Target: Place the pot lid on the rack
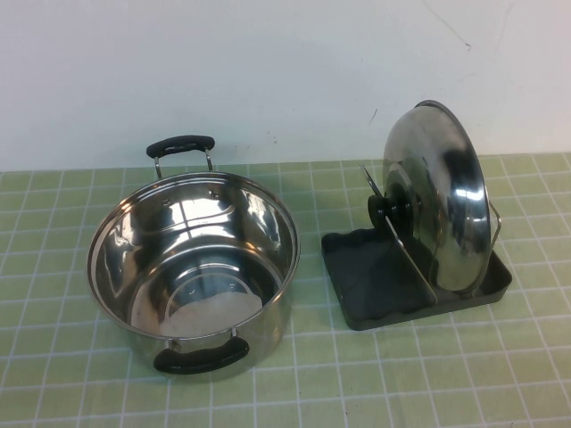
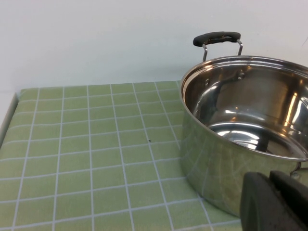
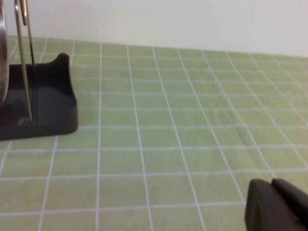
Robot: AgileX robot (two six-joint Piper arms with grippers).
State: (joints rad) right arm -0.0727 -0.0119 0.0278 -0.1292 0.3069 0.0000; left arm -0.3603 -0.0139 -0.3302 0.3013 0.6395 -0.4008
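The shiny steel pot lid [image 1: 442, 192] stands on edge in the dark grey rack [image 1: 357, 276], leaning against its wire loops, black knob [image 1: 391, 211] facing left. The rack's corner [image 3: 53, 110] and wires also show in the right wrist view. Neither arm shows in the high view. My left gripper [image 2: 272, 192] is shut and empty, high above the table, well short of the pot. My right gripper [image 3: 272, 195] is shut and empty, low over the tiles, well away from the rack.
A deep steel pot [image 1: 192, 263] with two black handles stands on the green tiled table [image 1: 357, 383] left of the rack; it fills the right of the left wrist view [image 2: 245, 125]. A white wall rises behind the table.
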